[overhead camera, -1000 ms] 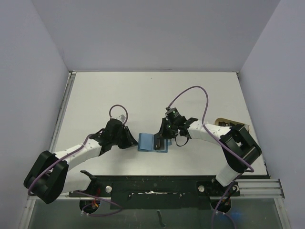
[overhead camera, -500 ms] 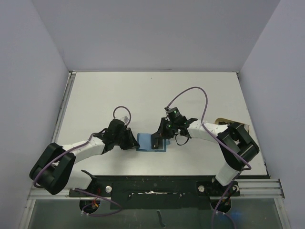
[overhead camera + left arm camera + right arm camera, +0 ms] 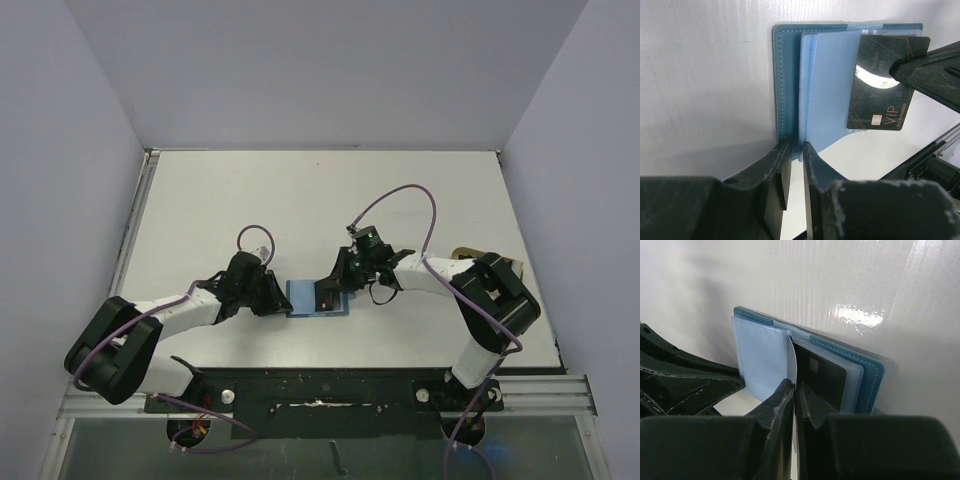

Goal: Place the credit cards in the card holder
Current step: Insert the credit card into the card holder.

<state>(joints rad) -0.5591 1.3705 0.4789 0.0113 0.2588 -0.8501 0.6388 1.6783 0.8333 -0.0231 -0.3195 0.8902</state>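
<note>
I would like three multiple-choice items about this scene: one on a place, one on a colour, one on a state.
1. The card holder lies: A at the table's far edge; B between the two grippers; C beside the right arm's base.
2. The card is: A red; B white; C black.
3. The card holder is: A open; B snapped shut; C rolled up.
Key: B, the left gripper and right gripper flank it; C, its face is black with gold print; A, its light-blue sleeves show.
</note>
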